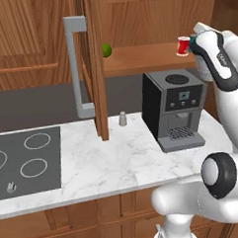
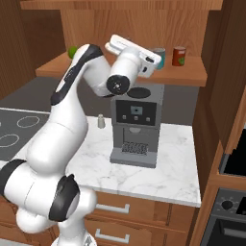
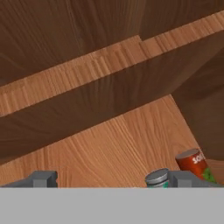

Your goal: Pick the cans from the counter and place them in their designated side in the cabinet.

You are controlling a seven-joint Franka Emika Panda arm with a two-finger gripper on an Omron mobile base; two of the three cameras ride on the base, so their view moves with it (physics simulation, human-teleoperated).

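Observation:
The brown cabinet (image 1: 137, 60) stands with its door (image 1: 96, 68) swung out. On its shelf, at the right end, stands a teal can (image 2: 160, 57) with a silvery top (image 3: 156, 177). A red can (image 2: 179, 55) with a green patch on its label stands just beyond it, also seen from the hand (image 3: 192, 162). My gripper (image 3: 113, 180) is up at the shelf (image 2: 154, 60), open, its fingers far apart. The teal can sits just inside one finger (image 3: 183, 178), untouched by the other. The marble counter (image 1: 128, 160) lies below.
A black coffee machine (image 1: 175, 108) stands on the counter right under the shelf and my hand. A small grey shaker (image 1: 122, 119) is beside the door's lower edge. A green lime (image 1: 106, 50) lies at the shelf's left end. The dark hob (image 1: 29, 160) sits at the left.

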